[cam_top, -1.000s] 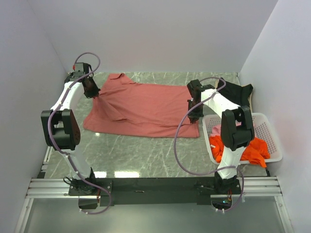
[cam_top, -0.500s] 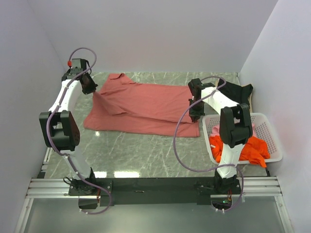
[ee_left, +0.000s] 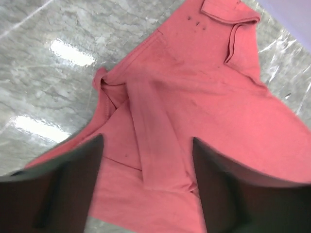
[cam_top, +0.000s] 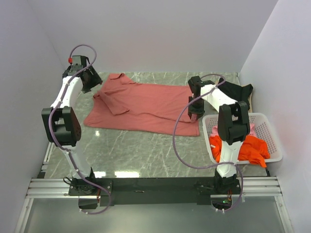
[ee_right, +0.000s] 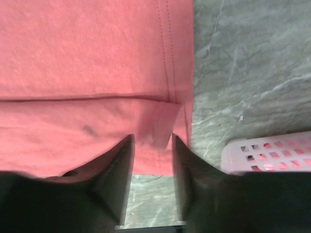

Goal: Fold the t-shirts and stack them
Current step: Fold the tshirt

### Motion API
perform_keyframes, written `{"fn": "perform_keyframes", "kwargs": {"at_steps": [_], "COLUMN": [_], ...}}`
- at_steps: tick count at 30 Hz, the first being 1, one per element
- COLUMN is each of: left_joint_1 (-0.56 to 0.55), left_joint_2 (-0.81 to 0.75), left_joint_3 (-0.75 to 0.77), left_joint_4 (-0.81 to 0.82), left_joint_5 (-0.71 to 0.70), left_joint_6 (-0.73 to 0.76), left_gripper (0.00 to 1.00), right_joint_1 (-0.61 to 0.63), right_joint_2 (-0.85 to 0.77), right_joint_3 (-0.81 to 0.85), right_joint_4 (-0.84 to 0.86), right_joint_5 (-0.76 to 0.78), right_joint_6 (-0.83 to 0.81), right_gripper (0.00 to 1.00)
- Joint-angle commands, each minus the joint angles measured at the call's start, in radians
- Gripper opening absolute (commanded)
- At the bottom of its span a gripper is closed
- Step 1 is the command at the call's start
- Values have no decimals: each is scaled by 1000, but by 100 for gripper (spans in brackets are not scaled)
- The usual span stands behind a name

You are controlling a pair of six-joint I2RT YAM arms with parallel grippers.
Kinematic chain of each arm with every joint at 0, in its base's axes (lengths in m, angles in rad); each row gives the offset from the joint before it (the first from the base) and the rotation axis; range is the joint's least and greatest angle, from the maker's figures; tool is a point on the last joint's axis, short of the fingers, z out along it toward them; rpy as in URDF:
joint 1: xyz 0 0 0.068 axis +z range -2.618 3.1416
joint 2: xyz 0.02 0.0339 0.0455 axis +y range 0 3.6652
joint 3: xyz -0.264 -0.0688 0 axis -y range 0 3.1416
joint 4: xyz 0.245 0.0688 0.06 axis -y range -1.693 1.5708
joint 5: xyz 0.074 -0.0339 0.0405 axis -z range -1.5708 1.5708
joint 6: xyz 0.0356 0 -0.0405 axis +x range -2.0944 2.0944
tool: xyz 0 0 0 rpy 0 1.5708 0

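The brick-red t-shirt lies on the marble table, its near edge folded back over itself and its left sleeve folded inward. My left gripper hovers open above the shirt's left end, nothing between its fingers. At the shirt's right hem, my right gripper hangs low and open, its fingertips either side of the folded corner. The black t-shirt lies at the back right. The orange t-shirt and the pink t-shirt sit in the basket.
A white lattice basket stands at the right edge of the table, close beside my right arm; its corner shows in the right wrist view. Grey walls close in the back and both sides.
Both grippers have opened and let go of the red shirt's edge. The lifted fold has dropped flat onto the shirt. My left gripper has risen and moved slightly toward the back of the table.
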Motion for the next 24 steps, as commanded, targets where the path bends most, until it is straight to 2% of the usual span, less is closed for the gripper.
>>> {"fn": "perform_keyframes", "kwargs": {"at_steps": [1, 3, 4, 7, 13, 16, 20, 24], "left_joint_1": [4, 4, 4, -2, -8, -9, -9, 3], "left_joint_2": [-40, -66, -93, -147, -219, -215, -195, -180], "left_joint_3": [38, 1, -15, -115, -435, -534, -598, -669], "left_joint_4": [43, 72, 84, 132, 250, 314, 391, 456], "left_joint_5": [4, -5, -4, 30, 117, 156, 226, 231], "left_joint_6": [-13, -15, -18, -41, -113, -141, -168, -185], "left_gripper": [82, 91, 93, 94, 95, 95, 96, 96], "right_joint_1": [-9, -6, -5, 12, 104, 153, 170, 169], "right_joint_2": [-74, -110, -123, -173, -239, -233, -197, -161], "right_joint_3": [57, 67, 71, 68, -47, -120, -195, -232], "right_joint_4": [9, 18, 25, 43, 103, 152, 212, 262], "right_joint_5": [25, 16, 11, -10, -111, -147, -162, -161], "right_joint_6": [-2, -2, -2, -2, 23, 47, 67, 69], "right_gripper": [53, 63, 71, 76, 73, 71, 70, 69]}}
